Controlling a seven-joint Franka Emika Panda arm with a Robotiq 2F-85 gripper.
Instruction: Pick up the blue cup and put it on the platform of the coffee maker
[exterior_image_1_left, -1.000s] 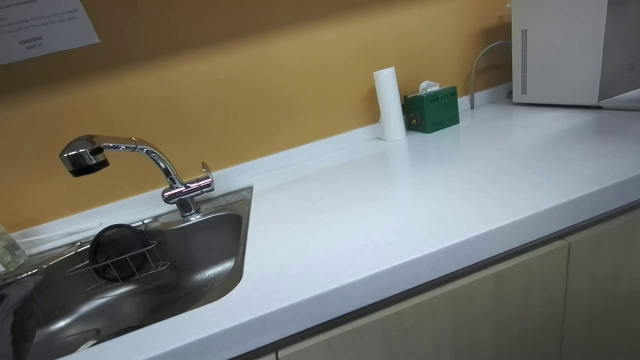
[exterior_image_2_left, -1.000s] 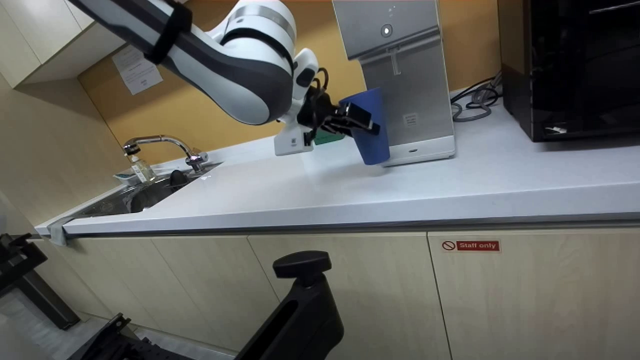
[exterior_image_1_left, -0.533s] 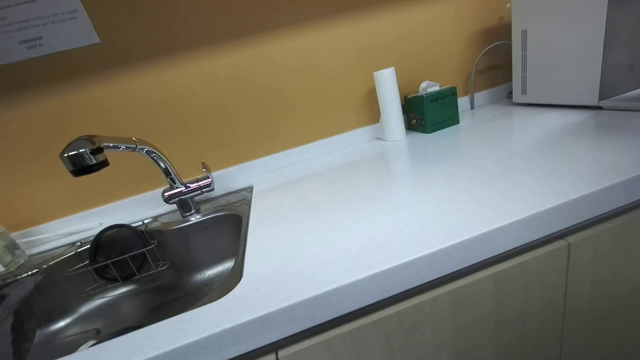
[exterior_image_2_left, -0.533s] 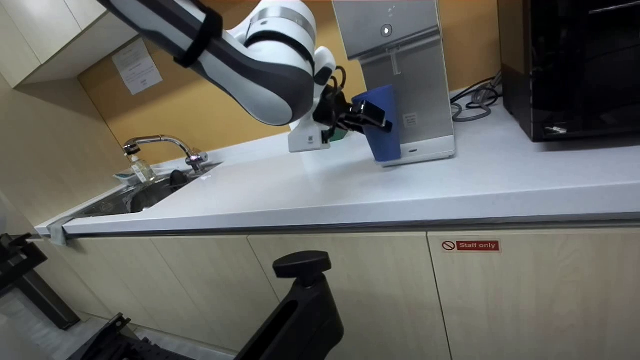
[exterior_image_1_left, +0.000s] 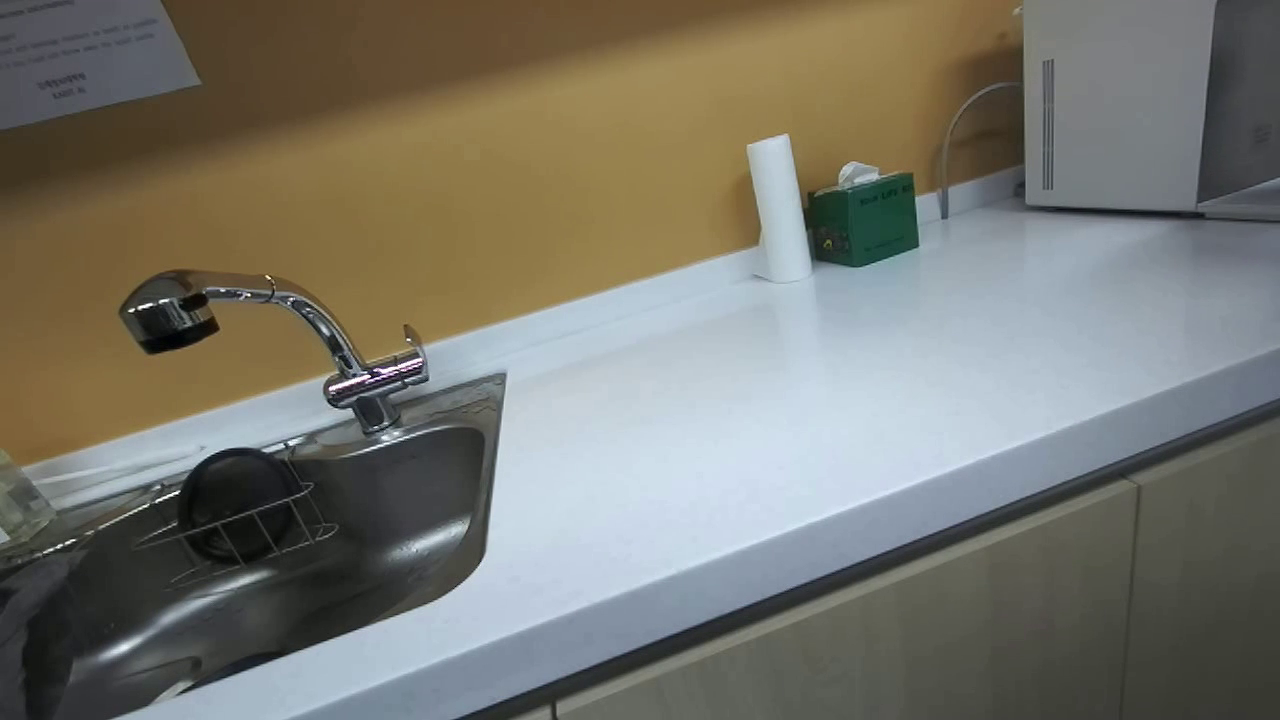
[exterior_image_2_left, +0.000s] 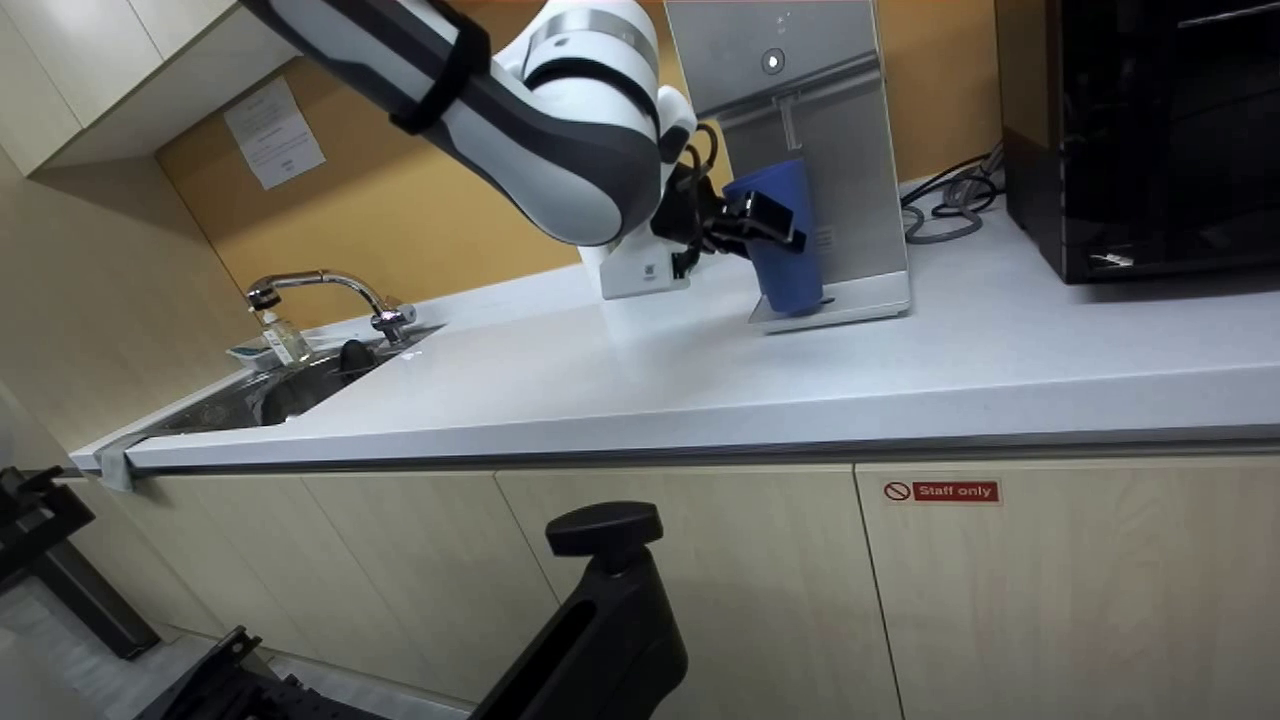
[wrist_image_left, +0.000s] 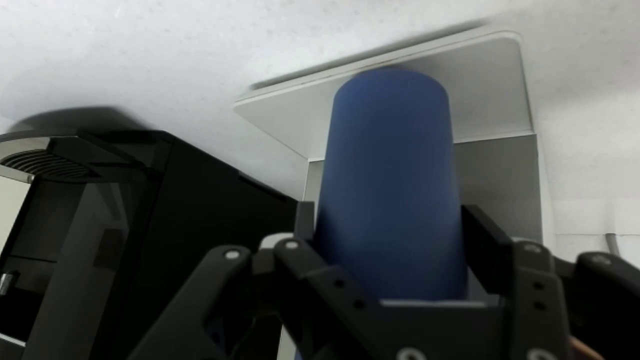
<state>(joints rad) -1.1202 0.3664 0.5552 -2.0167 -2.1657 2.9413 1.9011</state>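
A plain, tapering, solid blue cup is gripped by the black, jointed end effector, whose two fingers are held partly spread, one at each side of the cup. The cup is held roughly upright, narrower base downward, above or on the flat, pale, rectangular platform of a tall, silver-grey machine with a round button; which of the two cannot be told. On the smooth white bench, a green box of tissues and a white cylindrical roll are seen side by side in an exterior view.
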